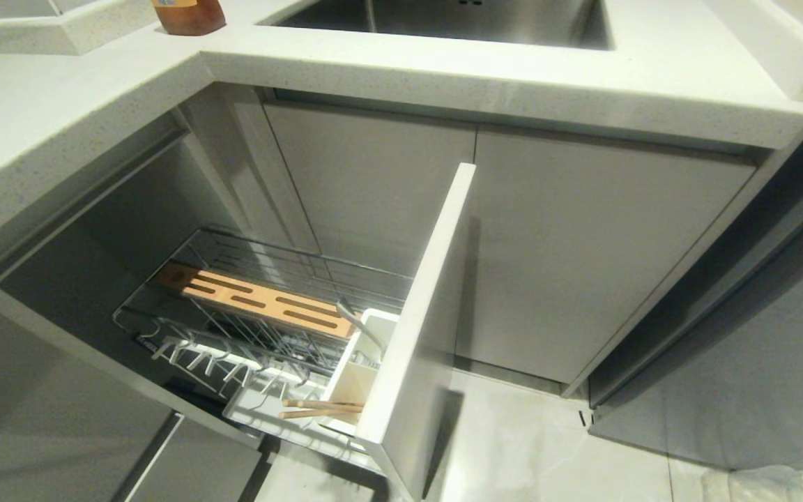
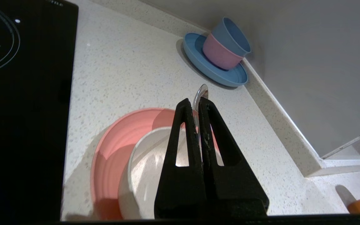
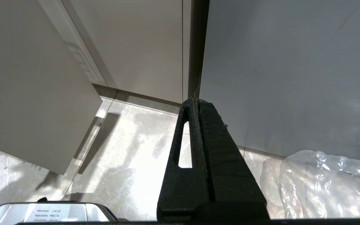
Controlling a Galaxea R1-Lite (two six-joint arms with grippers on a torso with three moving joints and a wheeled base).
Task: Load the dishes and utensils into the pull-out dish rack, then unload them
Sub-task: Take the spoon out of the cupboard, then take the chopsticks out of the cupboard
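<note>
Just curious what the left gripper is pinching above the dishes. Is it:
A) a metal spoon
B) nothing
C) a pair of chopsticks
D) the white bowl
A: the left gripper is shut on a metal spoon, its shiny end poking out past the fingertips above the bowl and plate.

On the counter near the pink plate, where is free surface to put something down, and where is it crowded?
Bare countertop lies between the black cooktop, the pink plate and the blue plate with stacked cups. A second bare strip runs from the pink plate to the wall ledge. It is crowded where the white bowl sits on the pink plate, under the left gripper holding a spoon.
</note>
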